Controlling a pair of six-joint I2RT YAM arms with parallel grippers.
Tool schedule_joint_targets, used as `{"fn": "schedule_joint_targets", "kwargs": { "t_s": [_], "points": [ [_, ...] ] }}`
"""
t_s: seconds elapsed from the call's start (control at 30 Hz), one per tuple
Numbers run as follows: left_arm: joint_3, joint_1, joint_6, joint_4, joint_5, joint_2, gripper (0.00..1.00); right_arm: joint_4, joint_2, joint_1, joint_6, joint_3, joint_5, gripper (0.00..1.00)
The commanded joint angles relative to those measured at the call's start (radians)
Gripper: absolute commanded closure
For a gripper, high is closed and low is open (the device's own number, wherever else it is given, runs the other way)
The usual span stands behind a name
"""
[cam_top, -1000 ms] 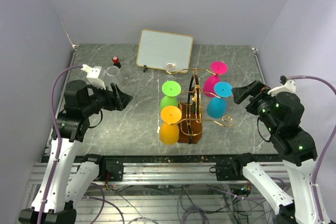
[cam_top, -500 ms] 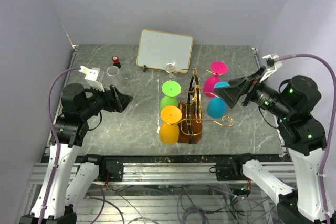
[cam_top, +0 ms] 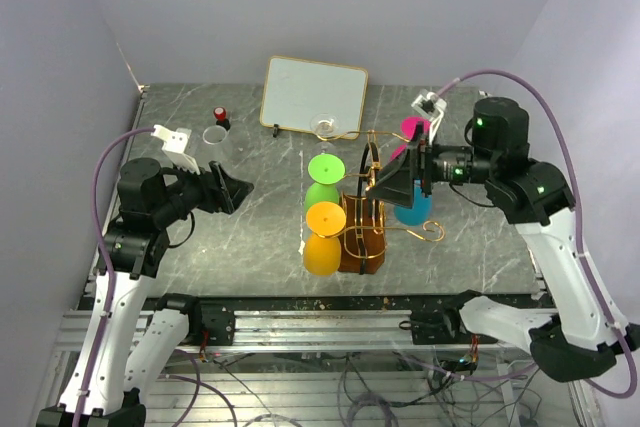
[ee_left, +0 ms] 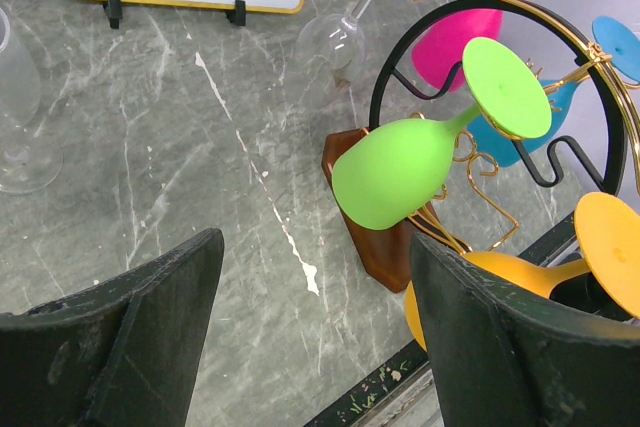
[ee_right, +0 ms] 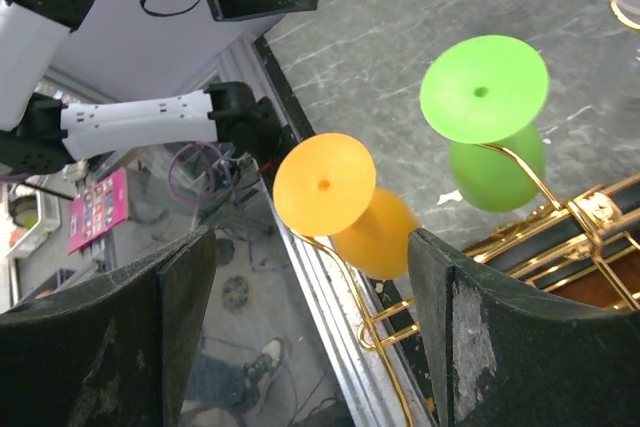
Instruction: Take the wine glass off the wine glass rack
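Two wide open, empty: my left gripper (cam_top: 240,189), right gripper (cam_top: 380,185). Pink glass (ee_left: 462,39), blue glass (ee_left: 615,45): on L-wrist cam, not R-wrist.

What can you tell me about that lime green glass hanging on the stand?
The green wine glass is opaque lime all over, with a matte, plastic-like look. It has a flat round foot, a short stem and a rounded bowl. It hangs upside down and tilted, foot uppermost. Its stem is slotted into a thin gold wire arm of the wine glass rack, on the side toward the left arm, just beyond the orange glass. As far as shows, only the wire touches it.
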Motion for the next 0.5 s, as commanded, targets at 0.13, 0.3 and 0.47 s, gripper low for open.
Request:
{"fn": "schedule_joint_targets", "kwargs": {
  "t_s": [0.13, 0.3, 0.47],
  "points": [
    [-0.008, -0.001, 0.005, 0.036, 0.013, -0.004, 0.15, -0.176, 0.137, 0.145, -0.077, 0.137, 0.109, 0.29],
    [-0.009, -0.001, 0.006, 0.037, 0.016, 0.001, 0.15, -0.206, 0.192, 0.251, -0.056, 0.166, 0.221, 0.31],
    [-0.008, -0.001, 0.007, 0.037, 0.018, 0.001, 0.15, -0.256, 0.256, 0.368, -0.022, 0.207, 0.389, 0.34]
  ]
}}
